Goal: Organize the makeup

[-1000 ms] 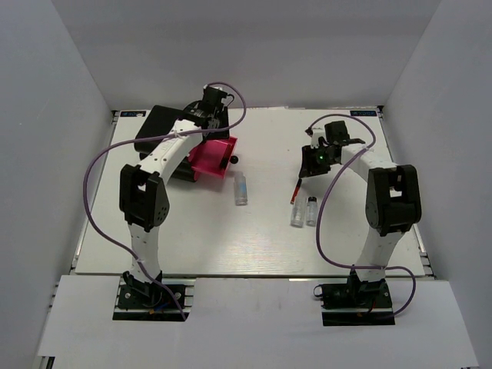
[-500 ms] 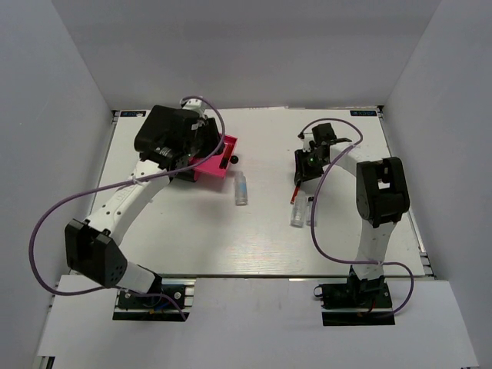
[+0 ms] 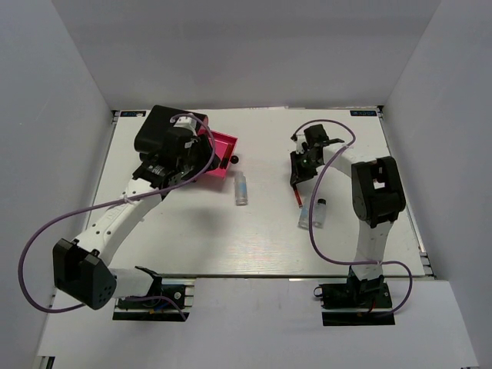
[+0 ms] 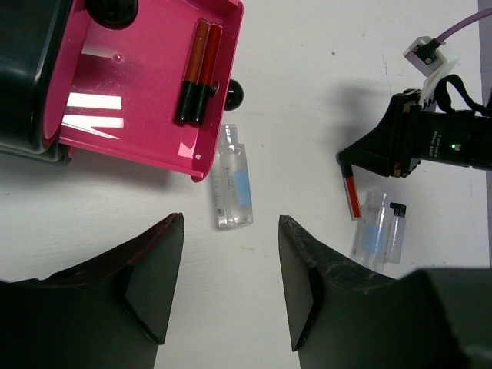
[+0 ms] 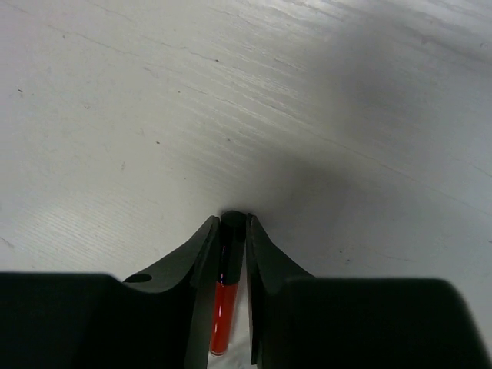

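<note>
White table [image 3: 231,238], grey walls. Right pincer [image 5: 233,223], upper right: pinching red stick [image 5: 221,323] at its dark cap; probably light, stiff, slippery. Left pincer [image 4: 229,220] spread above pink drawer; clear bottle [image 4: 233,184], centre. Pink drawer [image 4: 138,150], upper left, holds two sticks [image 4: 198,73].

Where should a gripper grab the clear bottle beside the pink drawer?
Probably take the bottle across the half away from the drawer, from straight above, squeezing its long sides. It lies flat with bare table there; the drawer's corner crowds the rest.

Robotics lab test cell, white table [image 3: 231,246], plain white walls [image 3: 254,54] on 3 sides, 2 bolted arms [image 3: 115,215]
</note>
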Available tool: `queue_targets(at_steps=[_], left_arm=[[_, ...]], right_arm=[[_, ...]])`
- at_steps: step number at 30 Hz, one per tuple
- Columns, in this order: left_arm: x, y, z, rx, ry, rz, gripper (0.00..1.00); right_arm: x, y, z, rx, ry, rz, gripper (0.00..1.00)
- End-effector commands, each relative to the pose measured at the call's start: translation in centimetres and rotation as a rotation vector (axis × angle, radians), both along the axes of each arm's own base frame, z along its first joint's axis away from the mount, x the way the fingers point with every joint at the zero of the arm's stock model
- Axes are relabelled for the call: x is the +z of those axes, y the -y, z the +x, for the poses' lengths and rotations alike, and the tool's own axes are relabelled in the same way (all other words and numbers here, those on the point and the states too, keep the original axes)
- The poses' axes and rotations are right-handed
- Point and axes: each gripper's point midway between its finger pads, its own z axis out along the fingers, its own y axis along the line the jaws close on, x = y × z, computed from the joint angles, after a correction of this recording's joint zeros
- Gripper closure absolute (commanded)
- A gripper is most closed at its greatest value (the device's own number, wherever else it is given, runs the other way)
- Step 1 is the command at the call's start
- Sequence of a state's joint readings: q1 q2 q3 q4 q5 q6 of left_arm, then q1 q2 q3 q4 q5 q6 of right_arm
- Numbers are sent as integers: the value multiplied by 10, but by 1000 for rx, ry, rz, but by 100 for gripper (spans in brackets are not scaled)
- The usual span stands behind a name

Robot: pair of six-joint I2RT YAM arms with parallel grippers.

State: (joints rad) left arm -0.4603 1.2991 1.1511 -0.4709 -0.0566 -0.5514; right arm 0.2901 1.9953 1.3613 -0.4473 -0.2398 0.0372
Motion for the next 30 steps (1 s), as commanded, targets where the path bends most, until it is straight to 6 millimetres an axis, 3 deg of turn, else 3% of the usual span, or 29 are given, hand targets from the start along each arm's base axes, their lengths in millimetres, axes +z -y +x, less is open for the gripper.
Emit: queue_targets(at_steps=[1, 6, 13, 19, 20, 22, 23, 25, 26, 30], left_arm=[[10, -5, -10, 21, 16, -28, 38], [7, -9, -19, 31, -3, -28, 38], [-1, -7, -25, 33, -22, -62, 38], [-1, -6, -27, 21, -21, -69, 38], [-1, -6, -27, 22, -19, -69, 38], [-2, -8, -28, 27, -19, -65, 38], [-2, -9, -29, 31, -19, -63, 38], [-2, -12, -32, 39, -23, -61, 38], [-2, -13, -33, 42, -21, -62, 38], [-3, -20, -40, 73, -29, -62, 38]], right_arm=[[-5, -10, -2, 11, -42, 17, 87], [6, -30, 6, 41, -42, 101, 93], [42, -54, 26, 97, 19, 232, 98], [112, -88, 46, 205, 134, 414, 98], [140, -97, 58, 231, 195, 450, 98], [159, -116, 61, 268, 205, 523, 98], [179, -127, 73, 293, 268, 557, 98], [197, -151, 70, 324, 272, 631, 97], [211, -161, 80, 341, 322, 664, 97], [239, -212, 74, 340, 311, 817, 99]])
